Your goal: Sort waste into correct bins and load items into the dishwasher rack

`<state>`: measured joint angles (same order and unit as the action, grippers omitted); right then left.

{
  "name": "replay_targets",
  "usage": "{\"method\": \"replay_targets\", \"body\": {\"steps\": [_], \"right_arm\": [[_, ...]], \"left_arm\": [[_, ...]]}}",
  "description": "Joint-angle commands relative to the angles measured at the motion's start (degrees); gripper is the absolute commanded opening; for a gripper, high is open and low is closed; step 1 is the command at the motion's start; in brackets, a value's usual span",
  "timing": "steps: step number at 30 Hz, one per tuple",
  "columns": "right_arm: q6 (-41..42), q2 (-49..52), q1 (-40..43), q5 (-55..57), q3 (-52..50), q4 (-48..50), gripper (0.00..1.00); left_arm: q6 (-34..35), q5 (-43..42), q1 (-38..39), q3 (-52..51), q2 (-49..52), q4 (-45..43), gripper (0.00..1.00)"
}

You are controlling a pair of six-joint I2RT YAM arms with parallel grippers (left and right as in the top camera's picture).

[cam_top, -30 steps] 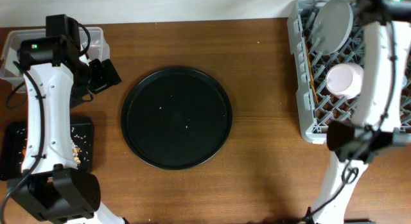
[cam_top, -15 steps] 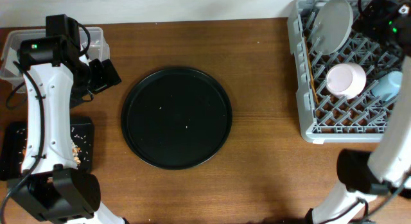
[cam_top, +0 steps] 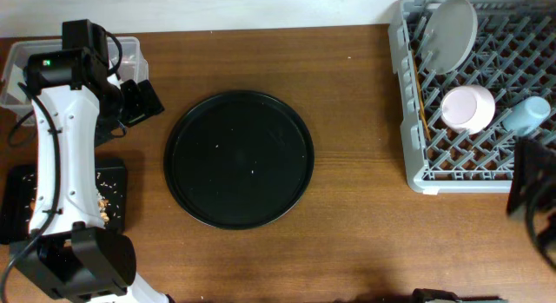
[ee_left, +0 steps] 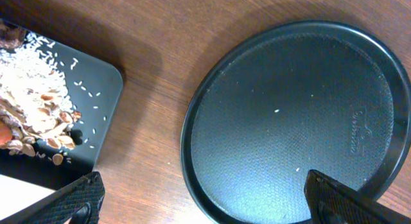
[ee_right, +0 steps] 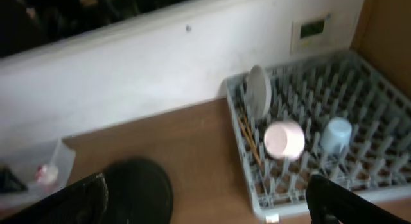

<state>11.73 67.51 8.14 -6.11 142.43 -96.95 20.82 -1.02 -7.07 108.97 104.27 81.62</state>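
**Loading:** judged complete. The large square grey plastic grid rack (cam_top: 486,155), at the right, holds all four items:
- the round white plate (cam_top: 454,34), on edge at the rack's far-left corner
- the white-pinkish bowl (cam_top: 467,108)
- the small light-blue cup (cam_top: 526,115), just right of the bowl
- the thin wooden chopsticks (cam_top: 421,99), along the rack's left wall

**Sorting:** Beige rice-like scraps (ee_left: 32,89) lie in the flat black rectangular tray (ee_left: 103,95), near left. A small red wrapper (ee_right: 43,174) sits in the clear rectangular plastic box (ee_right: 61,153), far left. The tissue and carrot cannot be made out.

**Surroundings:** The large round black tray (cam_top: 239,160), at centre, carries only stray grains. The left gripper (ee_left: 204,185) and right gripper (ee_right: 209,185) both hang with fingers spread, holding nothing. No obstruction noted.
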Motion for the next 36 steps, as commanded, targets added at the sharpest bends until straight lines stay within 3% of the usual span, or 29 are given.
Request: {"method": "replay_targets", "body": {"steps": [1,23,25,28,36], "right_arm": [[-1.0,-3.8,-0.4,-1.4,-2.8,-0.3,0.98],[-1.0,-9.6,-0.2,2.3,-5.3,-0.3,0.98],[-1.0,-12.9,-0.3,2.3,-11.4,0.0,0.98],[-1.0,-21.5,-0.3,1.8,-30.3,8.0,0.98],[-1.0,-46.5,-0.3,-10.4,-84.6,48.2,0.98]], "left_arm": [[0.6,0.6,0.2,-0.1,-0.1,0.1,0.99],[0.6,0.6,0.2,-0.1,-0.1,0.1,0.99],[0.6,0.6,0.2,-0.1,-0.1,0.1,0.99],[0.6,0.6,0.2,-0.1,-0.1,0.1,0.99],[0.6,0.6,0.2,-0.1,-0.1,0.1,0.99]]}}
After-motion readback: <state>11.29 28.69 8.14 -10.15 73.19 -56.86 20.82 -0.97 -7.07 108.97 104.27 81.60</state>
